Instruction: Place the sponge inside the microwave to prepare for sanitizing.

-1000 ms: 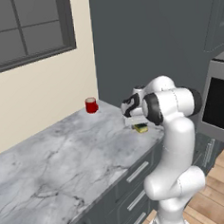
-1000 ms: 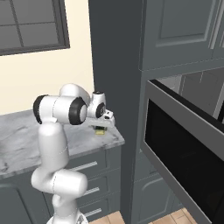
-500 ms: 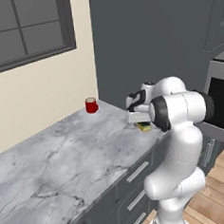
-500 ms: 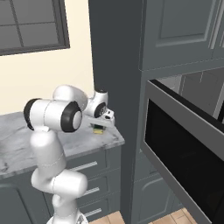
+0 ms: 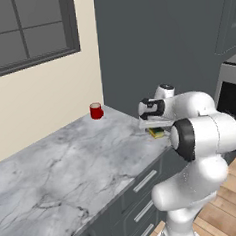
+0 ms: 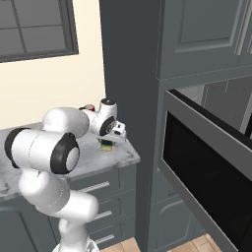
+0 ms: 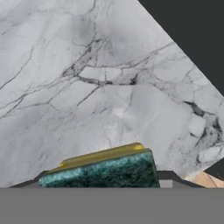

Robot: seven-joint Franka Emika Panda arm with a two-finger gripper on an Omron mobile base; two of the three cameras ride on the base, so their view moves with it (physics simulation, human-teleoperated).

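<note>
sponges: one (image 7: 101,169) was counted, yellow with a dark green top, held in the pincer (image 5: 156,126) above the marble counter (image 5: 68,164).
red mugs: one (image 5: 95,110) stood well beyond the pincer, near the wall.
microwaves: one (image 6: 206,162), door swung open, off to the pincer's right.
drawers: three fronts (image 6: 96,187) were below the counter, lower than the pincer.
windows: one (image 5: 28,29), up and left of the pincer.

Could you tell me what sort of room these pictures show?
Most likely a home kitchen: a marble counter runs over grey drawers, a built-in microwave stands open beside tall cabinets, and a sponge is held in the robot's tool.
</note>
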